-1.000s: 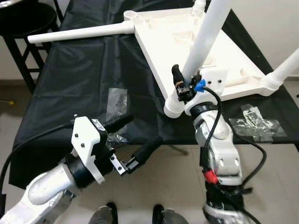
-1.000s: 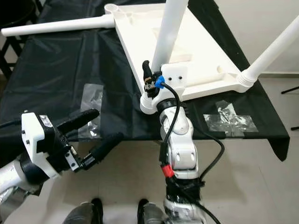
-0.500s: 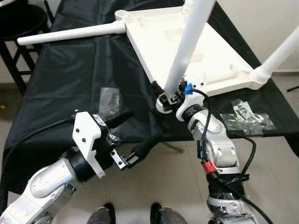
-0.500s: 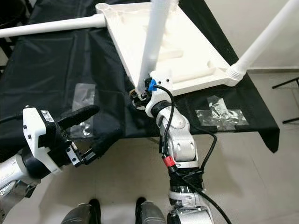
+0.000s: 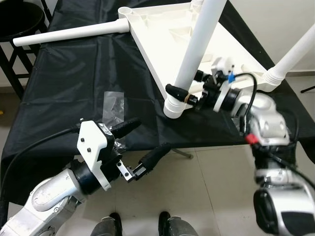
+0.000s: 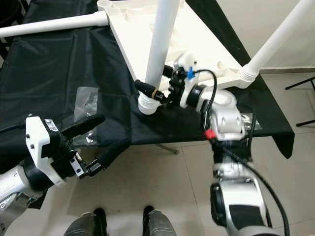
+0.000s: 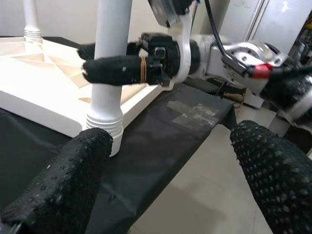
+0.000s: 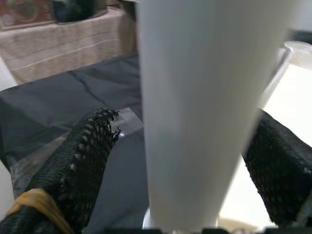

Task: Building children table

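Observation:
A white children's table top (image 5: 236,54) lies upside down on a black-covered table (image 5: 74,78). An upright white leg (image 5: 197,44) stands in the near corner socket (image 5: 173,105). My right gripper (image 5: 184,83) reaches in from the right and is open around this leg just above the socket, one finger (image 5: 177,92) in front and one behind; the right wrist view shows the leg (image 8: 195,97) between the fingers. My left gripper (image 5: 151,133) hangs open and holds nothing, below the table's front edge. A second leg (image 5: 295,54) stands at the right corner, and a third (image 5: 69,34) lies flat at the far left corner.
Clear plastic bags (image 5: 112,103) lie on the black cloth left of the table top, another (image 6: 252,120) sits behind my right arm. A black stool (image 5: 19,19) stands at the far left. The cloth's front edge (image 5: 147,142) hangs over tiled floor, and my feet (image 5: 110,226) are below.
My right arm has swung from in front of the leg round to its right, so the fingers now point left across the leg. The left gripper has stayed put. The camera has shifted slightly.

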You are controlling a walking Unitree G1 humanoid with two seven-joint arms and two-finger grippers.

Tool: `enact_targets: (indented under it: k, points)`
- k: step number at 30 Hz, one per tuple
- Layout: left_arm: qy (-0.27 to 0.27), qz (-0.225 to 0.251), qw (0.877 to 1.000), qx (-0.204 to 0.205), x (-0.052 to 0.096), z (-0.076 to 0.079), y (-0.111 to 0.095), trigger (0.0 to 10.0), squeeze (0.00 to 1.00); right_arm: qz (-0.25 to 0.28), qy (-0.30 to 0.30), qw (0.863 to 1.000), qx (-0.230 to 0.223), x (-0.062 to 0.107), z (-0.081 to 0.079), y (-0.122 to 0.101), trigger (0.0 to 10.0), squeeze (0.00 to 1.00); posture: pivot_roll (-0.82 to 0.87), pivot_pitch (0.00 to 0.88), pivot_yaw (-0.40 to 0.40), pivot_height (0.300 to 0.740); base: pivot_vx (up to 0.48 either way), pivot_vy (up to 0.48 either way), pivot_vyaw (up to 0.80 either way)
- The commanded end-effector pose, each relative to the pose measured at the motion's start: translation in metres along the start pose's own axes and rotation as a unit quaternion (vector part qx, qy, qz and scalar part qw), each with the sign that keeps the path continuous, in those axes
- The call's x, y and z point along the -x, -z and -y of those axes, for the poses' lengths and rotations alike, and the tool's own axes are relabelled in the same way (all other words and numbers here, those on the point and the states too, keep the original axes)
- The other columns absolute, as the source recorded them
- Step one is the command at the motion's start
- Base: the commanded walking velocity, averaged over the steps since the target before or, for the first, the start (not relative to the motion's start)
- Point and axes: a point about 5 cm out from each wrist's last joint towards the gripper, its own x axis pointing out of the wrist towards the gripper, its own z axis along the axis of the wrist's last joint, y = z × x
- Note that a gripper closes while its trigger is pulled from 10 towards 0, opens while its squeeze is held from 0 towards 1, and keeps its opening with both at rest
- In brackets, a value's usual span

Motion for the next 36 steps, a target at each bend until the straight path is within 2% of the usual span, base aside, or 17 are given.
enact_targets:
  k: [1,2,3,5,6,9,14,18,21,22,23,25,26,27,28,29,36]
  points:
    - [0.010,-0.007,1.000,-0.001,0.003,0.005,-0.001,10.0,0.00,0.000,-0.013,1.000,-0.001,0.002,0.001,0.002,9.5,0.00,0.09,0.303,-0.090,0.740,0.000,0.000,0.00]
    - [0.010,-0.008,1.000,-0.001,0.004,0.005,-0.001,10.0,0.00,0.008,-0.019,1.000,0.008,-0.001,0.005,-0.005,4.4,0.00,0.10,0.303,-0.089,0.740,0.000,0.000,0.00]
    - [0.010,-0.008,1.000,-0.001,0.004,0.005,-0.001,10.0,0.00,0.014,-0.029,0.999,0.010,-0.003,0.006,-0.011,0.8,0.00,0.10,0.305,-0.086,0.740,0.000,0.000,0.00]
    - [0.010,-0.009,1.000,-0.001,0.004,0.005,-0.001,10.0,0.00,0.018,-0.036,0.999,0.010,-0.004,0.007,-0.014,0.8,0.00,0.10,0.305,-0.086,0.740,0.000,0.000,0.00]
    - [0.011,-0.009,1.000,0.000,0.004,0.005,-0.001,10.0,0.00,0.017,-0.047,0.999,0.016,-0.006,0.009,-0.017,0.0,0.00,0.10,0.304,-0.087,0.740,0.000,0.000,0.00]
    - [0.011,-0.009,1.000,0.001,0.004,0.006,-0.001,10.0,0.00,0.007,-0.062,0.998,0.033,-0.006,0.012,-0.021,0.0,0.00,0.09,0.309,-0.087,0.740,0.000,0.000,0.00]
    - [0.011,-0.010,1.000,0.002,0.005,0.006,-0.001,10.0,0.00,0.006,-0.067,0.997,0.034,-0.004,0.011,-0.021,0.0,0.00,0.09,0.310,-0.087,0.740,0.000,0.000,0.00]
    - [0.011,-0.009,1.000,0.003,0.005,0.007,-0.001,10.0,0.00,-0.013,-0.066,0.997,0.044,0.005,0.008,-0.013,0.0,0.00,0.08,0.317,-0.089,0.740,0.000,0.000,0.00]
    - [0.011,-0.009,1.000,0.003,0.005,0.007,-0.001,10.0,0.00,-0.013,-0.066,0.997,0.044,0.005,0.008,-0.013,0.0,0.00,0.08,0.317,-0.089,0.740,0.000,0.000,0.00]
    - [0.010,-0.008,1.000,0.005,0.005,0.007,-0.001,10.0,0.00,-0.014,0.019,0.998,0.052,0.003,-0.001,0.000,0.0,0.00,0.07,0.316,-0.104,0.740,0.000,0.000,0.00]
    - [0.010,-0.010,1.000,0.006,0.006,0.007,0.001,10.0,0.00,-0.037,0.166,0.985,0.010,-0.010,-0.044,0.042,0.0,0.00,0.05,0.303,-0.111,0.740,0.000,0.000,0.00]
    - [0.010,-0.010,1.000,0.006,0.006,0.007,0.001,10.0,0.00,-0.037,0.166,0.985,0.010,-0.010,-0.044,0.042,0.0,0.00,0.05,0.303,-0.111,0.740,0.000,0.000,0.00]
    - [0.009,-0.011,1.000,0.004,0.005,0.006,0.001,10.0,0.00,-0.055,0.290,0.955,-0.029,-0.007,-0.076,0.064,0.0,0.00,0.07,0.301,-0.111,0.740,0.000,0.000,0.00]
    - [0.009,-0.011,1.000,0.004,0.005,0.006,0.001,10.0,0.00,-0.055,0.290,0.955,-0.029,-0.007,-0.076,0.064,0.0,0.00,0.07,0.301,-0.111,0.740,0.000,0.000,0.00]
    - [0.009,-0.008,1.000,0.002,0.003,0.004,0.001,10.0,0.00,-0.068,0.387,0.918,-0.056,-0.005,-0.090,0.075,0.0,0.00,0.08,0.292,-0.092,0.740,0.000,0.000,0.00]
    - [0.012,-0.005,1.000,0.000,0.002,0.003,0.000,10.0,0.00,-0.070,0.422,0.901,-0.075,-0.011,-0.092,0.078,0.0,0.00,0.08,0.288,-0.092,0.740,0.000,0.000,0.00]
    - [0.016,-0.004,1.000,-0.004,0.000,0.000,-0.001,10.0,0.00,-0.041,0.418,0.904,-0.076,-0.034,-0.082,0.067,0.0,0.00,0.06,0.268,-0.089,0.740,0.000,0.000,0.00]
